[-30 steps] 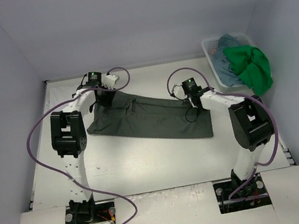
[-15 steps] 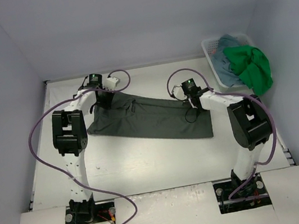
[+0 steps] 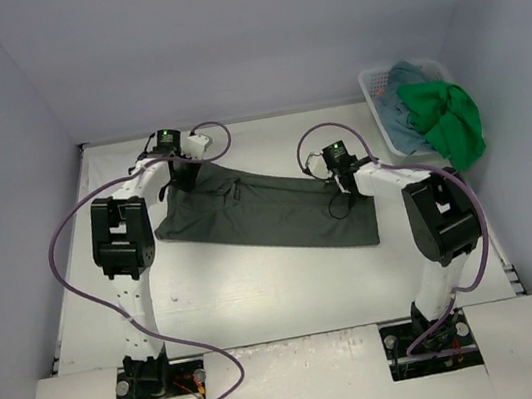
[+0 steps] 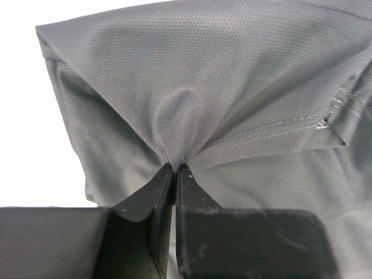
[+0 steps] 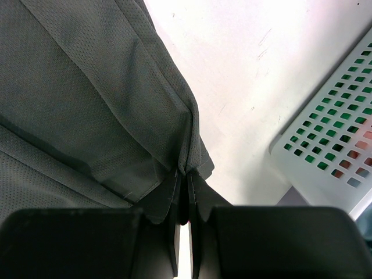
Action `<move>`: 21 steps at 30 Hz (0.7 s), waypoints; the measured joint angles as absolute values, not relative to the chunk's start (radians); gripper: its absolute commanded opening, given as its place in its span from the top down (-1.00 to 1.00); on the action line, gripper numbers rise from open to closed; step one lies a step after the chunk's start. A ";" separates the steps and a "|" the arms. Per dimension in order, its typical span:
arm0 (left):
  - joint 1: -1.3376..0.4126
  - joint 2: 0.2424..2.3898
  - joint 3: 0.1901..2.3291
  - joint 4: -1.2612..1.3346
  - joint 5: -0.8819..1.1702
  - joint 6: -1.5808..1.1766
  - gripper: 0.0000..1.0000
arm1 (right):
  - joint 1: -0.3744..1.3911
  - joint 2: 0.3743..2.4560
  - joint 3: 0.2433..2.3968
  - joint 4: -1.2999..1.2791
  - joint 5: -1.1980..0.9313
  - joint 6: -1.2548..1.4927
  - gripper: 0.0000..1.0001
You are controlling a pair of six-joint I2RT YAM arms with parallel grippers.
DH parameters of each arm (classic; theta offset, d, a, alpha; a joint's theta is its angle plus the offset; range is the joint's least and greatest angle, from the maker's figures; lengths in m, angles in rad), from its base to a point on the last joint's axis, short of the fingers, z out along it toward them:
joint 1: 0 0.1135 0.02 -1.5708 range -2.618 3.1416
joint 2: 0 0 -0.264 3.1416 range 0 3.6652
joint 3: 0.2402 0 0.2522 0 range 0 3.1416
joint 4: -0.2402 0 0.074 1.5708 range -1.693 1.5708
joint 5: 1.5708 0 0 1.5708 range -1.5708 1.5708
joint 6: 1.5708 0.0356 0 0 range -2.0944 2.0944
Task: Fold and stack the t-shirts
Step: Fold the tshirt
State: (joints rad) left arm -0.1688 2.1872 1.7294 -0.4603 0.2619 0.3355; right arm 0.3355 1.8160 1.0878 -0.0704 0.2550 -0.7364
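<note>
The dark grey-green mesh-knit t-shirt [image 3: 268, 209] lies flat on the white worktop [image 3: 260, 291], folded into a long band. The band runs on a slant from the far left down towards the right, between the two arms.

At the band's far-left end, the left claw [image 3: 185, 177] is clenched on the cloth. In the left wrist view its two black fingers [image 4: 148, 195] meet tip to tip with a pinch of fabric [image 4: 232, 87] drawn up into a small pucker between them. A stitched hem runs off to the right of the pinch, and the seam at the far right of that view is probably a sleeve, though the crop makes that hard to settle.

At the band's right end, the right claw [image 3: 353, 184] is also clenched. The right wrist view shows its fingers closed on the folded edge of the shirt [image 5: 75, 87], where several layers come together at the corner, with bare worktop [image 5: 244, 70] just beyond.

Near that corner, in the far-right part of the worktop, stands a white plastic mesh basket [image 3: 371, 92]. Its perforated wall [image 5: 331, 145] shows beside the right claw [image 5: 185, 173]. Inside it lies a crumpled teal-blue t-shirt [image 3: 401, 107], and a bright green t-shirt [image 3: 448, 120] is heaped on top and spills over the basket's right rim.
</note>
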 measured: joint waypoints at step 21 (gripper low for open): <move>-0.158 1.986 1.745 -0.531 0.267 0.336 1.00 | 0.338 1.753 1.060 -0.071 0.258 -0.735 1.00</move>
State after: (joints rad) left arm -0.1577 1.9862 1.7451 -0.5308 0.2668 0.3359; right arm 0.3378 1.7527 1.0595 -0.0711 0.2584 -0.7353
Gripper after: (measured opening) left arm 0.006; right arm 0.021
